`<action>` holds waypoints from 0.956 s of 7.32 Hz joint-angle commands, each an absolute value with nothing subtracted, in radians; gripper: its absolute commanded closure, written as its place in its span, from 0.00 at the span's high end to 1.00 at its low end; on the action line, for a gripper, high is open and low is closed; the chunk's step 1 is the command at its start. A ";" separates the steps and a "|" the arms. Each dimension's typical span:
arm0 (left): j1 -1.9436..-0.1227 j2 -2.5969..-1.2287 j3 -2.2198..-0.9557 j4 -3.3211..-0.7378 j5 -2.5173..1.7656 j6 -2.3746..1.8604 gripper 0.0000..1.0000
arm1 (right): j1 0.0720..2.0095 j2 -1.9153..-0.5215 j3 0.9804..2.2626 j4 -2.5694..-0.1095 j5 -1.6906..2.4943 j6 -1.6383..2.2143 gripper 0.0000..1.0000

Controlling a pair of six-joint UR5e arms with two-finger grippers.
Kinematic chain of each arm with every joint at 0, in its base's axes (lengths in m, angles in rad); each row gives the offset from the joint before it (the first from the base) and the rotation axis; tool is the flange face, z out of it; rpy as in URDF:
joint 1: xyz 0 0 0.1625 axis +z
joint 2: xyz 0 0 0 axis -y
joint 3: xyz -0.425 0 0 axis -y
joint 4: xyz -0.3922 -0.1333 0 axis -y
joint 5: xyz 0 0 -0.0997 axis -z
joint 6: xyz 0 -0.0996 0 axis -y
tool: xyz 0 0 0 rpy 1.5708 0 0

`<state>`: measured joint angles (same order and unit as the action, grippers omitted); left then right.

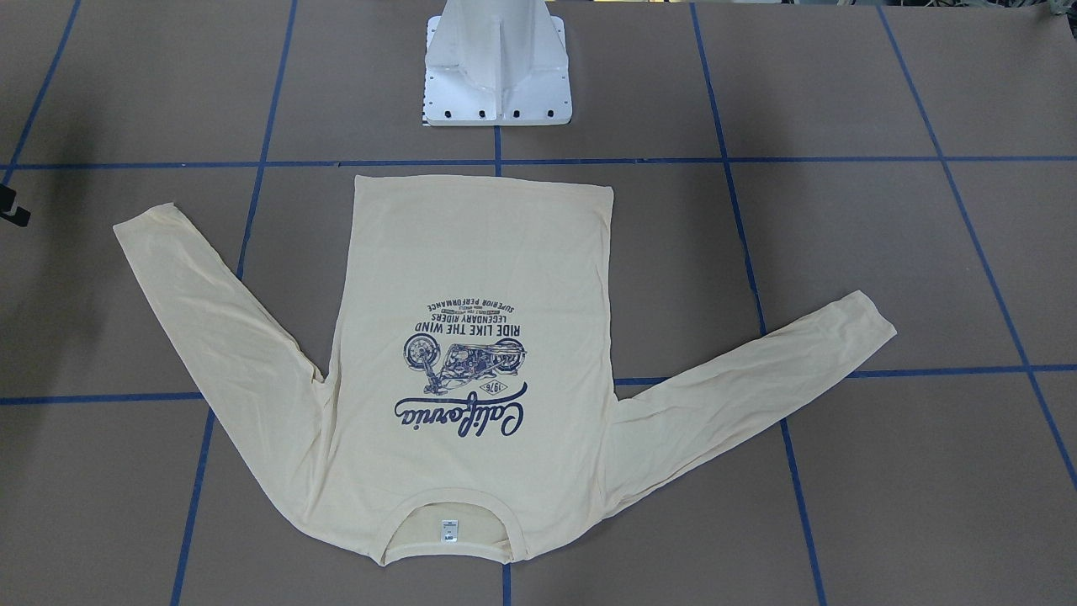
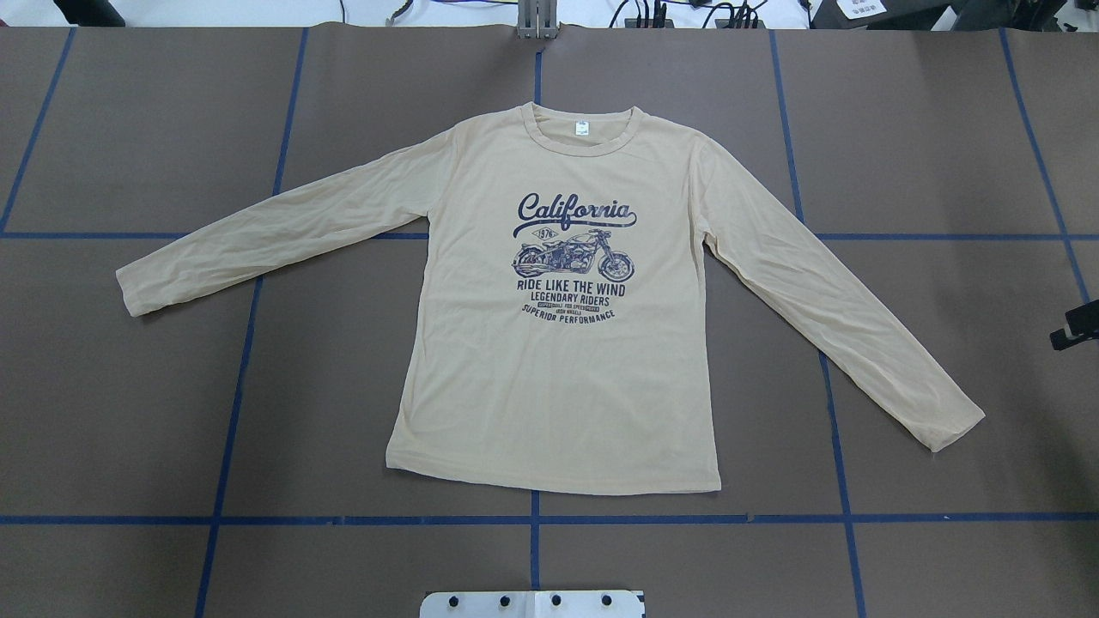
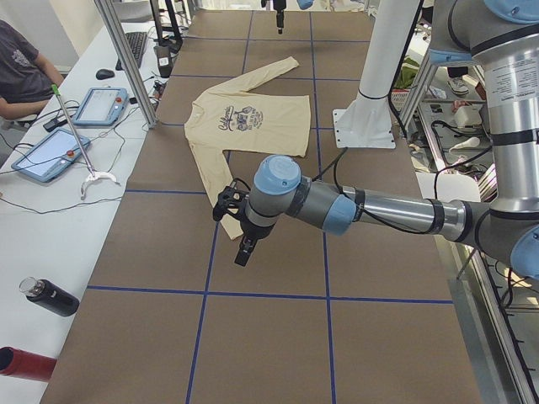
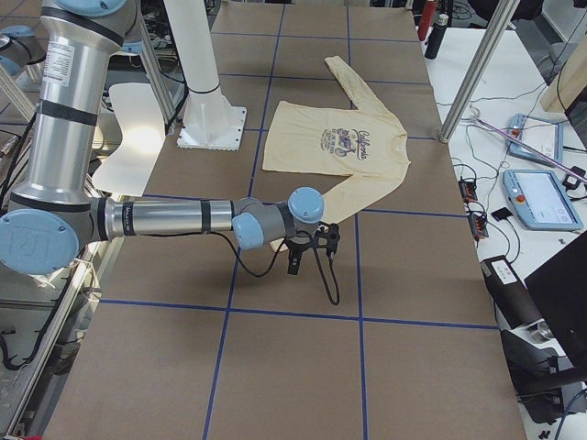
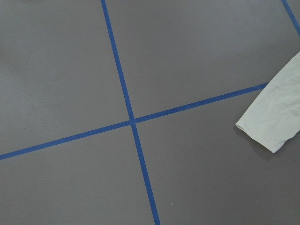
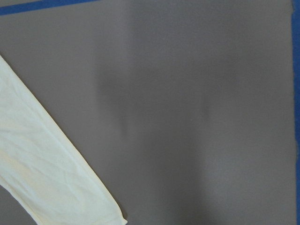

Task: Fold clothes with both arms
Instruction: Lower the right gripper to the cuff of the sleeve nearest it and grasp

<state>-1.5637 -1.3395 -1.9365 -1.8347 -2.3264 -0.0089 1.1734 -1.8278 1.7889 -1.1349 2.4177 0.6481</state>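
Note:
The cream long-sleeved T-shirt (image 2: 558,360) lies flat and face up on the brown table, with the navy "California" print showing, the neck away from the robot and both sleeves spread out (image 1: 471,278). The left gripper (image 3: 243,229) hangs above the table beside the near sleeve's cuff; it is open. Only a black edge of the right gripper (image 2: 1077,326) shows, out past the other cuff (image 2: 953,429); it also shows in the exterior right view (image 4: 307,247). Each wrist view shows a cuff (image 5: 276,117) (image 6: 47,173) and no fingers.
The white pedestal base (image 1: 496,76) stands just behind the shirt's hem. Blue tape lines (image 2: 532,519) cross the table. In the exterior left view, a desk with tablets (image 3: 46,156), a seated person (image 3: 21,71), bottles (image 3: 46,296) and metal posts (image 3: 126,59) line the far side.

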 commanded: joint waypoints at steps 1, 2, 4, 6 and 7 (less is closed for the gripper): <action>-1.563 -1.341 -1.934 -1.832 -2.333 -0.018 0.99 | 1.053 -1.868 1.735 -0.840 2.370 0.899 0.98; -1.563 -1.341 -1.930 -1.827 -2.380 -0.020 0.99 | 1.014 -1.873 1.735 -0.804 2.344 0.958 0.98; -1.563 -1.341 -1.930 -1.836 -2.384 -0.018 0.99 | 0.956 -1.873 1.735 -0.769 2.266 1.122 0.92; -1.563 -1.341 -1.933 -1.836 -2.384 -0.018 0.99 | 0.884 -1.873 1.730 -0.678 2.212 1.306 0.92; -1.563 -1.341 -1.939 -1.836 -2.384 -0.018 0.99 | 0.847 -1.873 1.723 -0.663 2.163 1.316 0.92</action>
<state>-1.5631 -1.3407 -1.9338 -1.8359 -2.3835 -0.0184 0.8958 -1.8729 1.7296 -0.6934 2.2197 1.2598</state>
